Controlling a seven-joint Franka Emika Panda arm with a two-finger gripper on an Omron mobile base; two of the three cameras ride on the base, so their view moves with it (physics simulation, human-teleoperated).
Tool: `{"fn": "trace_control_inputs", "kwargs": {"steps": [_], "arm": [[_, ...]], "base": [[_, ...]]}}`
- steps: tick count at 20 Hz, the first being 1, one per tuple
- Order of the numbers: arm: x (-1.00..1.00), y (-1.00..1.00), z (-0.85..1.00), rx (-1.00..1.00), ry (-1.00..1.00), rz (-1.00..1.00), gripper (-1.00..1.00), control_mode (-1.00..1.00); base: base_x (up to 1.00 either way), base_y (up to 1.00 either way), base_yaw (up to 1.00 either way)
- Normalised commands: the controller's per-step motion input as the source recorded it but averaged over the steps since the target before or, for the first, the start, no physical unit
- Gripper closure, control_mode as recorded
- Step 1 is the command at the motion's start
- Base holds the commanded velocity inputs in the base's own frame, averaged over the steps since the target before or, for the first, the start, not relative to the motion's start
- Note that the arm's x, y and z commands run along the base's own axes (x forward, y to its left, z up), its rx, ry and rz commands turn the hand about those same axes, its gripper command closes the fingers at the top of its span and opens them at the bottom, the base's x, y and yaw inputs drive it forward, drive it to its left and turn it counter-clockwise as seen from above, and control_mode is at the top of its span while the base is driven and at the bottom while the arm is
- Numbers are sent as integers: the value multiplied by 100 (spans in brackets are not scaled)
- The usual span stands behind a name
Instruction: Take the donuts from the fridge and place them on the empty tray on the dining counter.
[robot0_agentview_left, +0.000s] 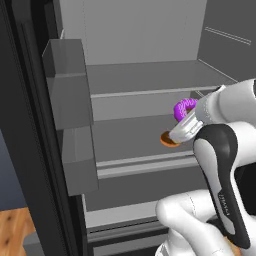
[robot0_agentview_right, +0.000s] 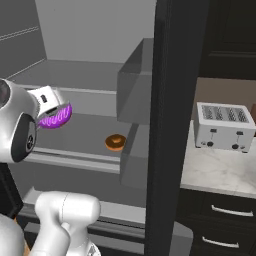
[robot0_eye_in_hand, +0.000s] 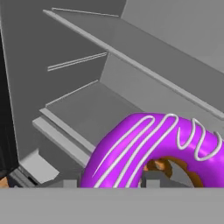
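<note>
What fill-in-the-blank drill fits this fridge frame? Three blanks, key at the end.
1. The end effector holds the donut with ____ icing.
2. The orange-brown donut lies on a fridge ____.
3. On the marble counter right of the fridge stands a white ____.

Missing words: purple; shelf; toaster

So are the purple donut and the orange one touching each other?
Apart: in the right base view the purple donut hangs at the gripper, with bare shelf between it and the orange donut.
</note>
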Motion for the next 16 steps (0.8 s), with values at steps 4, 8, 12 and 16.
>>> {"fn": "trace_control_inputs", "kwargs": {"steps": [4,8,12,16], "arm": [[-6,-10,-35,0,-9,-1,100,-100],[1,-1,-10,0,-3,0,100,100],[0,0,0,0,0,0,100,100],[0,0,0,0,0,0,100,100]], "base": [[0,0,0],[0,0,0],[-54,0,-1],[-100,0,-2]]}}
